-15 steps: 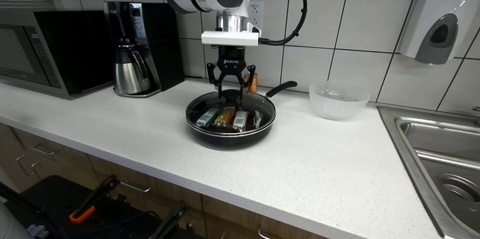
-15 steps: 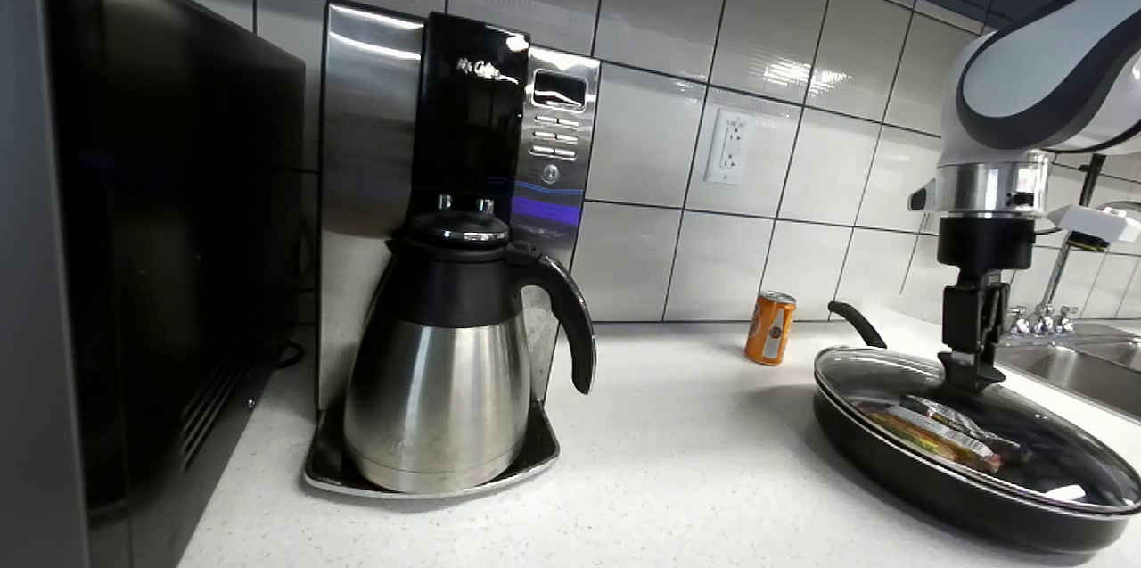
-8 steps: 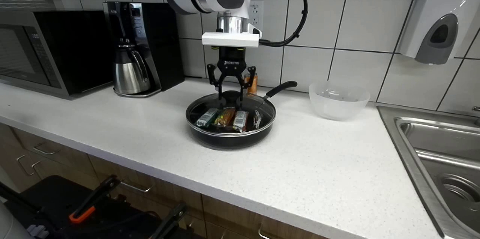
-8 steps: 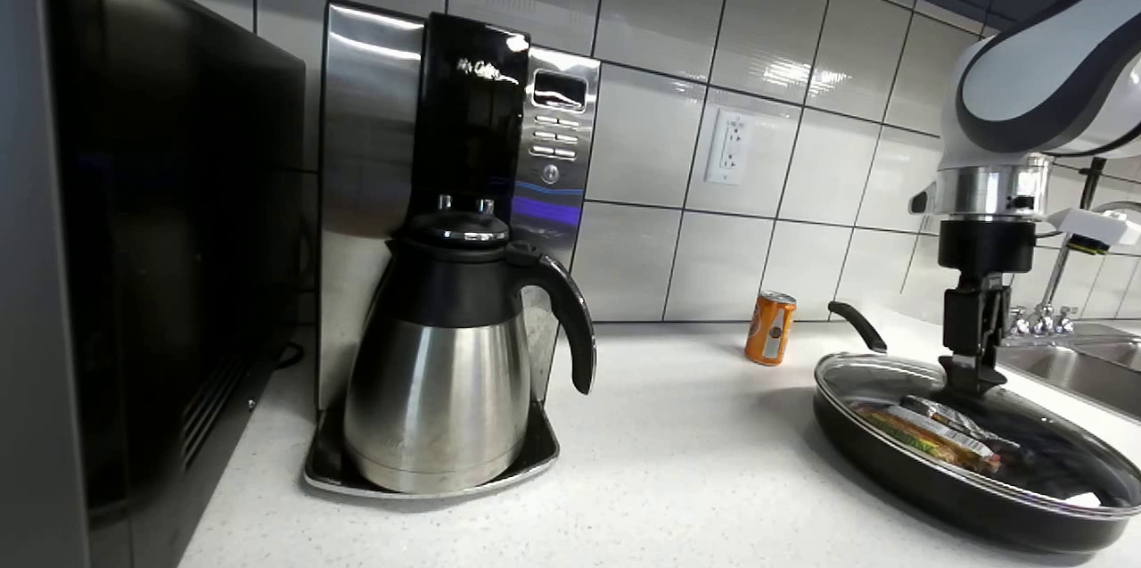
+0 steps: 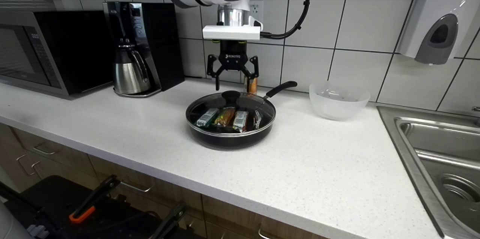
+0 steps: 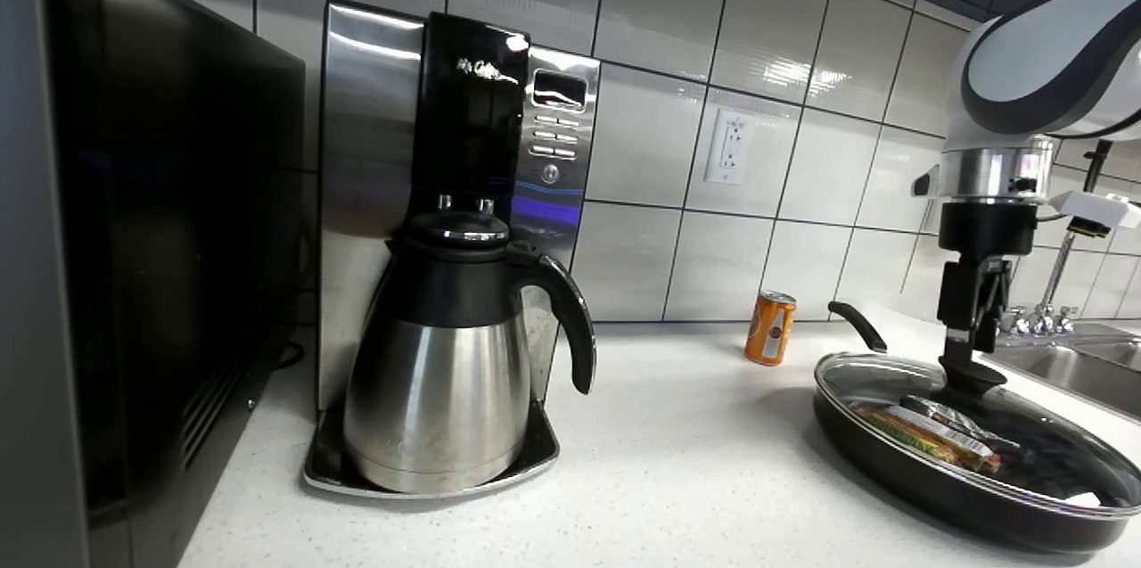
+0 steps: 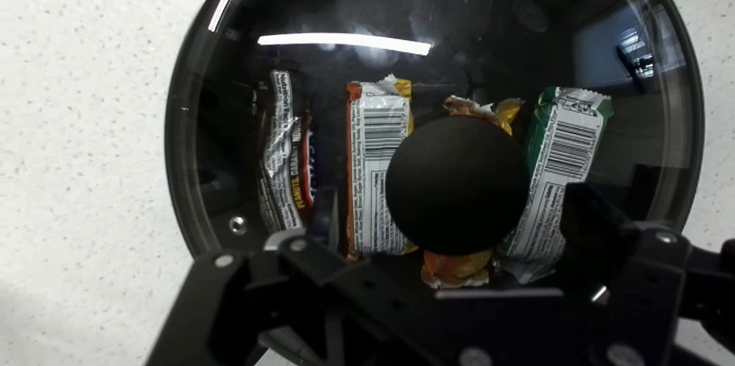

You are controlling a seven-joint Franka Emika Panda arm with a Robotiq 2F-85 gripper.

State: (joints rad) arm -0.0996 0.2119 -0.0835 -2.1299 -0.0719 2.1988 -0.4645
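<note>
Premises: kitchen or kitchenette; home or workplace cannot be determined.
Wall (image 5: 371, 21): tiled pale grey with dark joints; power outlet (image 6: 729, 146) fitted.
Surface (image 5: 307, 179): white, speckled, run along the wall above wood-look drawers (image 5: 71, 160).
Appliances: microwave (image 5: 78, 47) and, beside it, coffee maker (image 6: 468, 131) with steel-bodied carafe (image 6: 437, 399).
Plumbing: stainless-steel sink (image 5: 400, 137) let into the surface, drain (image 5: 459, 188) visible; tap (image 6: 1043, 323) noted in an exterior view.
Hygiene: hand-soap type dispenser (image 5: 437, 25) mounted on the tiled wall.
Cookware: lidded frying pan (image 5: 230, 141) standing on the surface; translucent bowl (image 5: 337, 108) near it, closer to the sink.
</note>
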